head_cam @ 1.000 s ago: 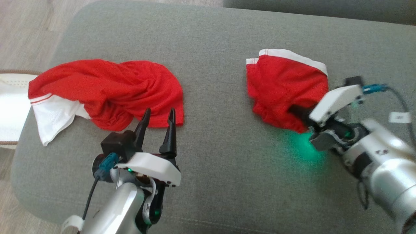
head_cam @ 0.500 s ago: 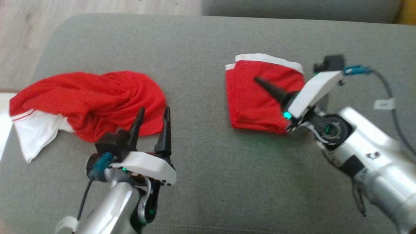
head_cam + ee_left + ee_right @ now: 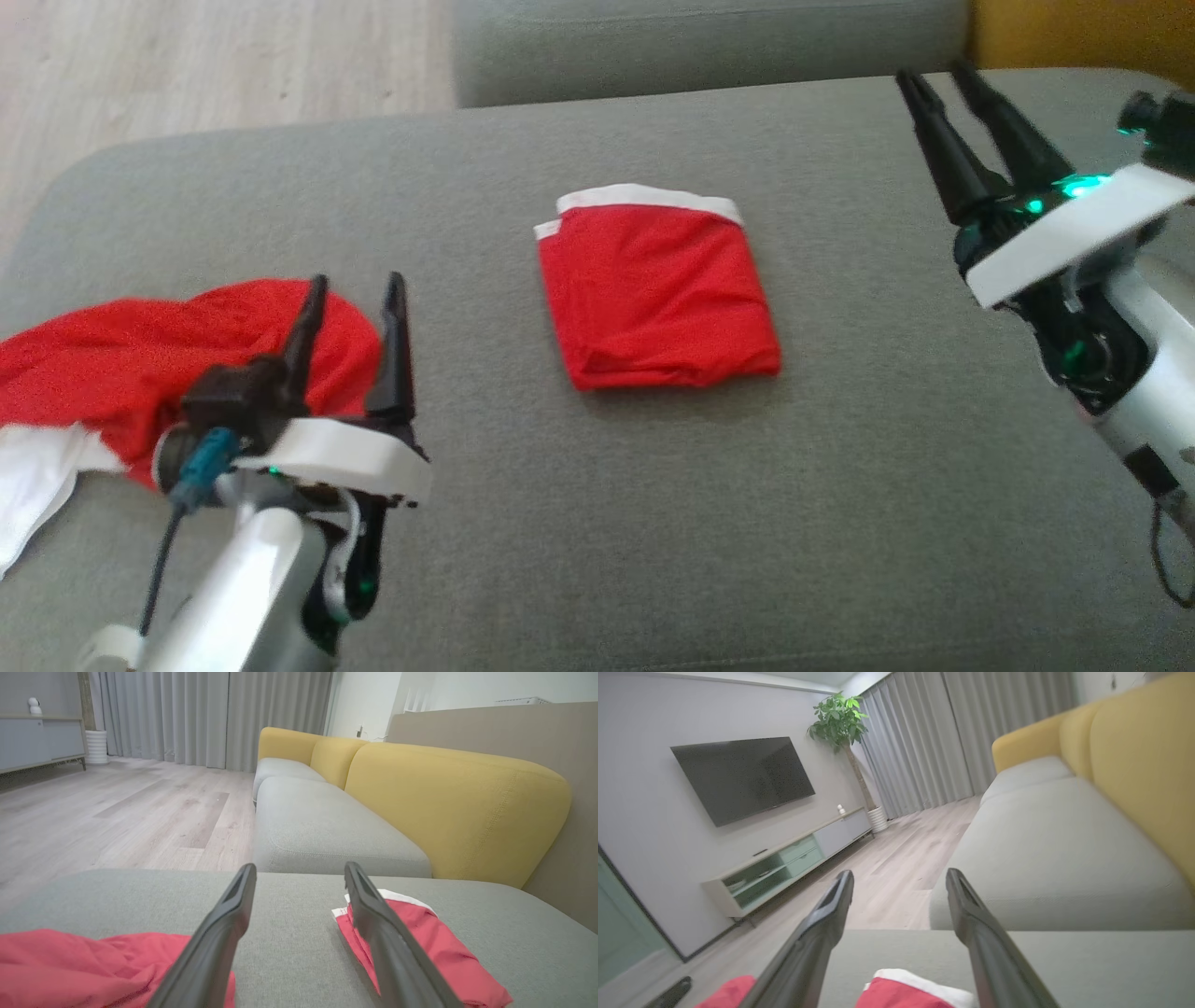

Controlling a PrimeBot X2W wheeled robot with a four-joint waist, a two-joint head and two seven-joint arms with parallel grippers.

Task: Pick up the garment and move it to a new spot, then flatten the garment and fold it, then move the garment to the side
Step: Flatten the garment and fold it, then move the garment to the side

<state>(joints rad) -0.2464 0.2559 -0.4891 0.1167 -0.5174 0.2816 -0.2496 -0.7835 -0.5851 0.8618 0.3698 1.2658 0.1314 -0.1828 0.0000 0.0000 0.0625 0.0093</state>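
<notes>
Left gripper [image 3: 356, 280] low at the near left of the grey cushion [image 3: 653, 523], fingers spread, nothing between them; its tips stand in front of the crumpled red garment [image 3: 140, 364], so whether they touch the cloth cannot be told. That heap runs off the head view's left edge, its white part [image 3: 37, 476] cut by the frame. In the left wrist view the same gripper [image 3: 300, 867] shows gaping and empty over bare cushion, the heap [image 3: 93, 966] clipped by the bottom edge. Right gripper [image 3: 934, 73] raised at the far right, blurred, fingers apart and holding nothing, well apart from any cloth; its wrist view confirms the open gap [image 3: 899, 873]. Folded red garment [image 3: 658, 299] lies flat as a neat rectangle near the middle of the cushion, white band along its far edge, between the two arms and touched by neither. Left wrist view: one finger covers part of it [image 3: 420, 947]. Right wrist view: only its white-banded end [image 3: 906, 994] rises above the bottom edge, beside a sliver of red [image 3: 728, 989] and a dark shape [image 3: 668, 994] too cropped to identify. Yellow backrest [image 3: 458, 802] behind; wooden floor [image 3: 233, 65] beyond the cushion.
</notes>
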